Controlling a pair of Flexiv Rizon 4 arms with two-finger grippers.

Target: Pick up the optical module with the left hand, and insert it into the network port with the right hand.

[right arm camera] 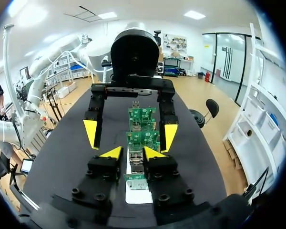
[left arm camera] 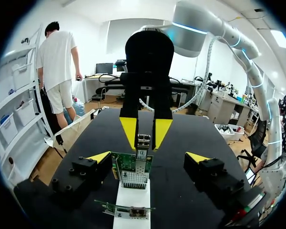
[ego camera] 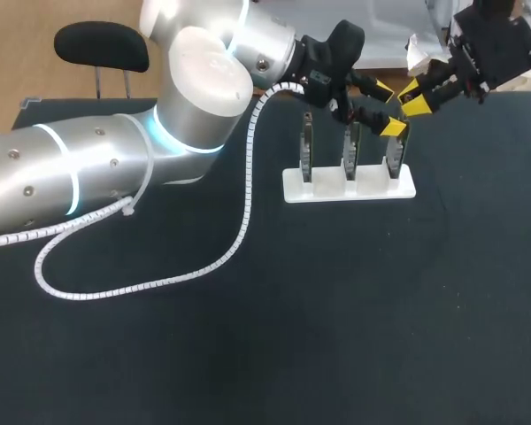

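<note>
At upper right, our right tool point(ego camera: 414, 97) pinches the optical module point(left arm camera: 143, 141) at the network port point(left arm camera: 142, 155); our left tool point(left arm camera: 148, 157) gapes empty. A tilted push could jam it.

Matt black cloth-like table point(ego camera: 336, 336), smooth satin silver metal arm point(ego camera: 88, 168), glossy white plastic stand point(ego camera: 350, 188), matt green boards point(left arm camera: 131, 169), shiny metal module point(left arm camera: 143, 142), glossy yellow fingertips point(ego camera: 394, 127), ribbed white plastic cable wrap point(ego camera: 159, 283)
</note>
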